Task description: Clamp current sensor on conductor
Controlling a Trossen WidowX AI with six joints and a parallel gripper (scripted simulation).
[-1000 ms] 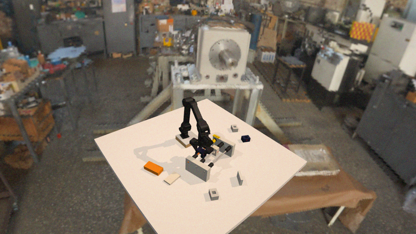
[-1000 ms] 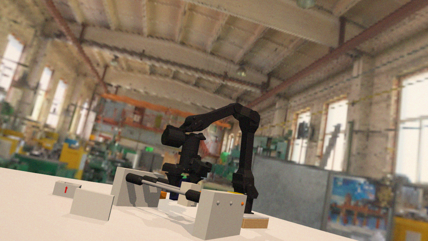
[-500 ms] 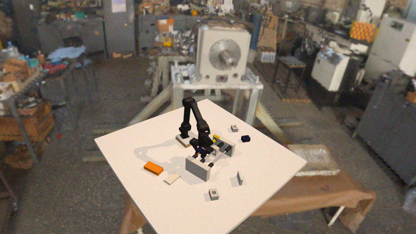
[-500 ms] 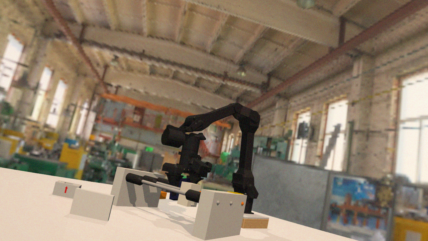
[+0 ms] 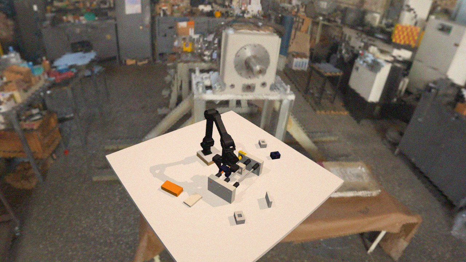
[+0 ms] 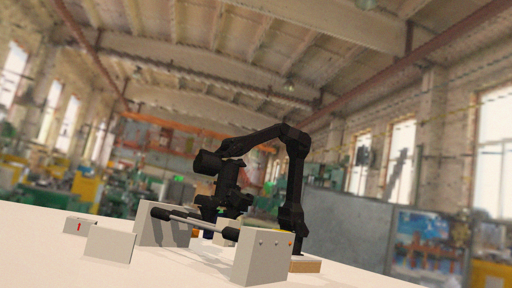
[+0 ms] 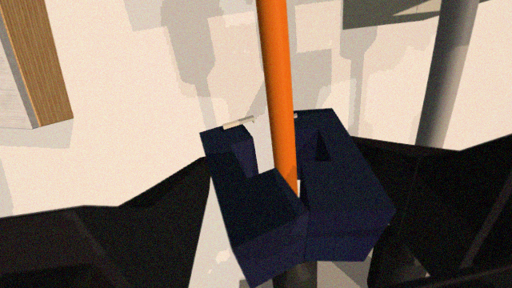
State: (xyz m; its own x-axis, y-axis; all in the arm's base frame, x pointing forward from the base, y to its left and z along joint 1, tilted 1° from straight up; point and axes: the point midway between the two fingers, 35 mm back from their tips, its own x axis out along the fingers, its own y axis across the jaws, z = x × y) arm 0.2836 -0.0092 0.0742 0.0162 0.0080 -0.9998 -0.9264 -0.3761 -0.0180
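Observation:
The dark blue split-core sensor (image 5: 224, 170) (image 6: 208, 234) (image 7: 340, 184) is held between the fingers of my gripper (image 5: 225, 168) (image 6: 220, 215) (image 7: 271, 153), which is shut on it. Its two halves meet at the near end in the wrist view and stand apart at the far end. The orange conductor (image 7: 280, 80) runs between the halves and disappears behind the near part of the left half. A yellow LOAD marker (image 5: 242, 152) stands at the far end block, beside a yellow sleeve (image 5: 240, 157). I cannot make out the held sensor's arrow.
End blocks (image 5: 221, 190) (image 5: 255, 164) (image 6: 263, 257) (image 6: 164, 225) carry the conductors. A pale block (image 5: 241, 168) (image 6: 225, 232) stands near the gripper. Around the rack are a dark blue block (image 5: 275, 155), grey hollow blocks (image 5: 262, 145) (image 5: 239, 221), an upright plate (image 5: 268, 199) (image 6: 109, 244) and an orange block (image 5: 171, 188).

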